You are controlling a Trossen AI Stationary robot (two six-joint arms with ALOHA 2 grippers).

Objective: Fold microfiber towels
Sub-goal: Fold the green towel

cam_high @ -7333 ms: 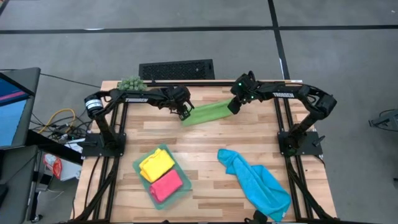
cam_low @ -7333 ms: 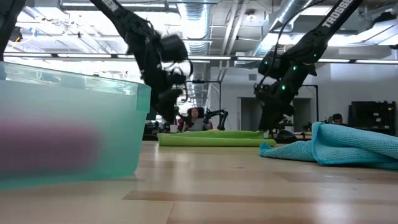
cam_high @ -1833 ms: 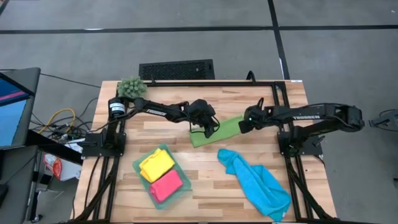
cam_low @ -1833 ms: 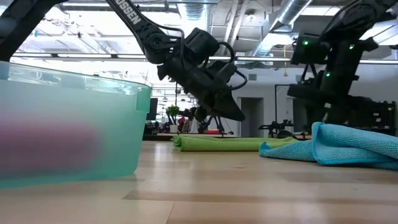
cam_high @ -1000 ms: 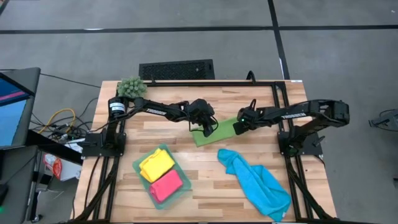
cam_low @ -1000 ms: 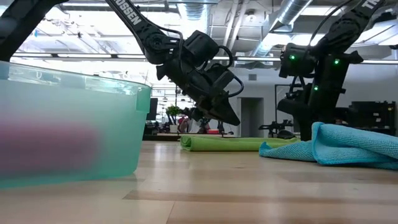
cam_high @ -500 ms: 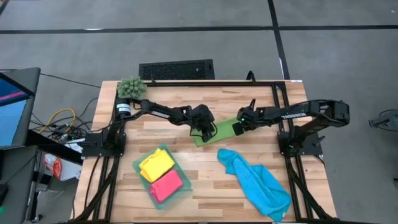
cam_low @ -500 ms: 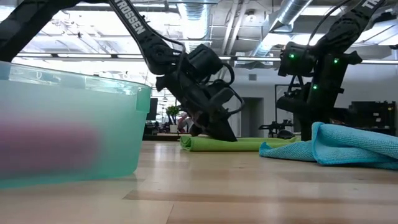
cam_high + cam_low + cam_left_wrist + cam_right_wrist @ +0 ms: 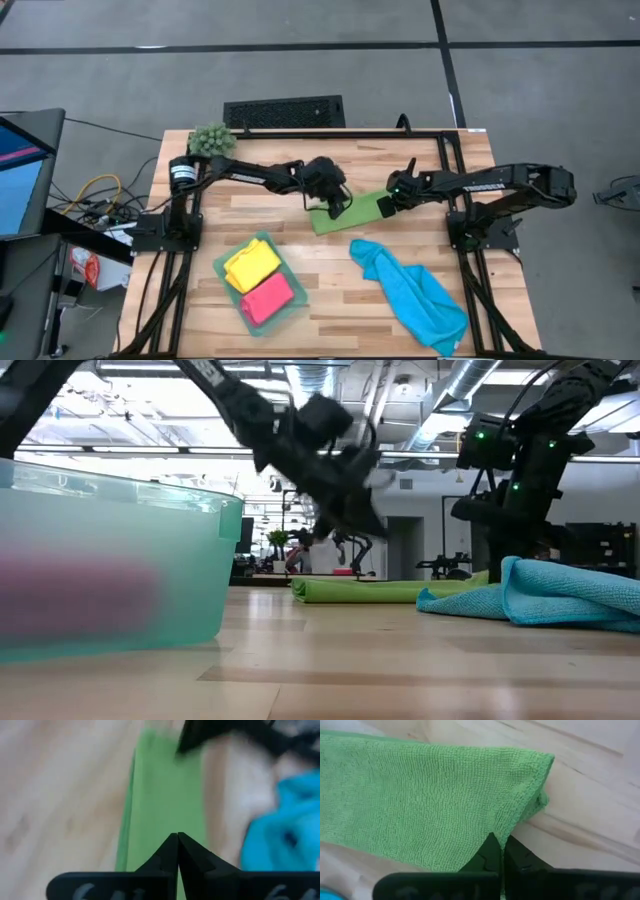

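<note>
Green towel (image 9: 352, 211) lies mid-table as a long folded strip, flat on the wood, btwn both grippers. Left gripper (image 9: 336, 207) hangs just above its left end, jaws shut on nothing (its wrist view shows the tips pressed together w/ cloth beneath, not pinched). Right gripper (image 9: 384, 206) sits at the strip's right end, jaws closed; in its wrist view the fingertips meet right at the towel's hemmed edge near a corner, so prob. pinching that edge, tho the cloth inside the tips is hidden.

Blue towel (image 9: 412, 293) is a crumpled heap toward the front right, apart from the green one, not yet folded. Yellow towel (image 9: 251, 264) and pink towel (image 9: 267, 297) lie folded side by side in the tray (image 9: 225, 263).

Handling, as I judge it: light, limp, grippy pile, no stiffness. It'll sag and drag, won't slide cleanly. Best hold is hem corners, both layers together, one per gripper; lift low, lay end over end.
</note>
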